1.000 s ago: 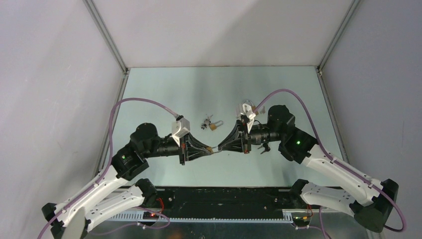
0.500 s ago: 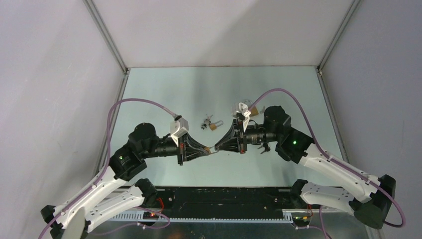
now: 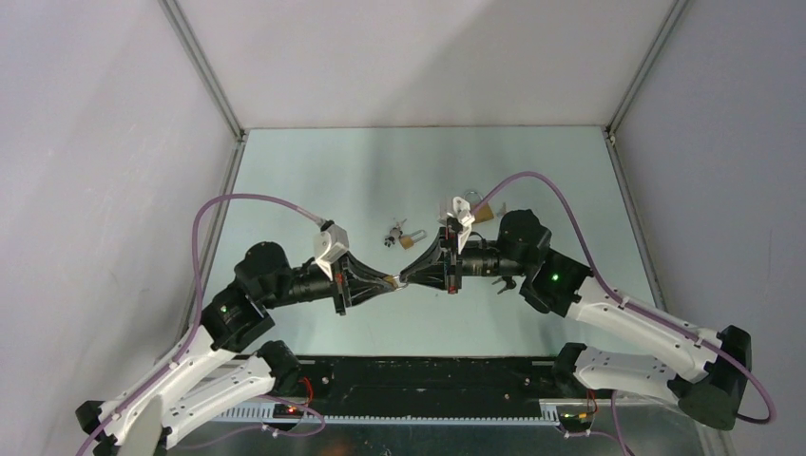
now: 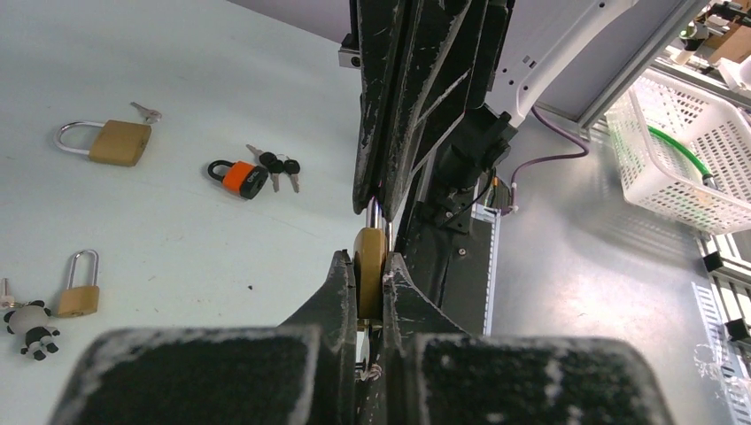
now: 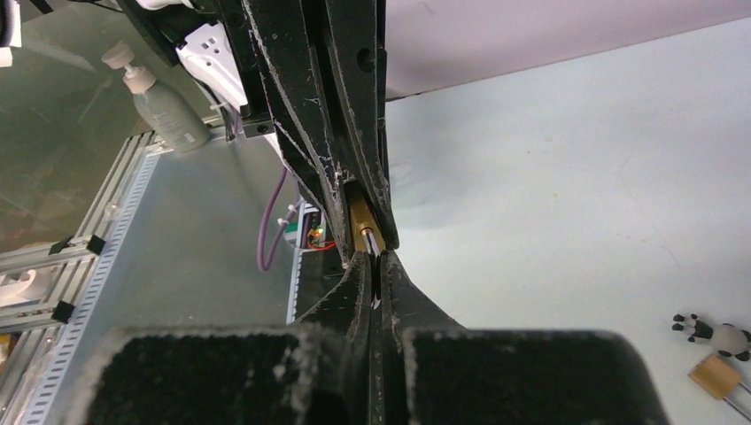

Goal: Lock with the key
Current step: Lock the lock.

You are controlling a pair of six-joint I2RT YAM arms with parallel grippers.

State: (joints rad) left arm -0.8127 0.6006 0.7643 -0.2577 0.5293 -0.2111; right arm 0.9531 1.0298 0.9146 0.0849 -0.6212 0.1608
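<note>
**Two-arm handling of a padlock, held off the surface (image 3: 314,180).** The left end effector (image 3: 390,282) is closed almost to its limit on the brass padlock (image 4: 370,274). The padlock body sits edge-on between its fingertips. The right end effector (image 3: 409,277) meets it tip to tip. It is pinched fully together on a thin silvery piece projecting from the padlock's far end, the shackle. Spare items lie on the surface below and to one side of the left end effector. These are an orange padlock (image 4: 239,178) with keys, a larger spare padlock (image 4: 120,142), a smaller spare padlock (image 4: 78,299) and a panda keyring (image 4: 29,328).

**Risks.**
- The shackle is held by a narrow pinch at the very tips, so a turn off its axis would likely let it slip or twist out.
- The brass padlock is clamped only by its flat faces. Turning torque may therefore spin the body inside the left end effector.
- Sideways drift between the arms could pull the padlock free and drop it.
</note>
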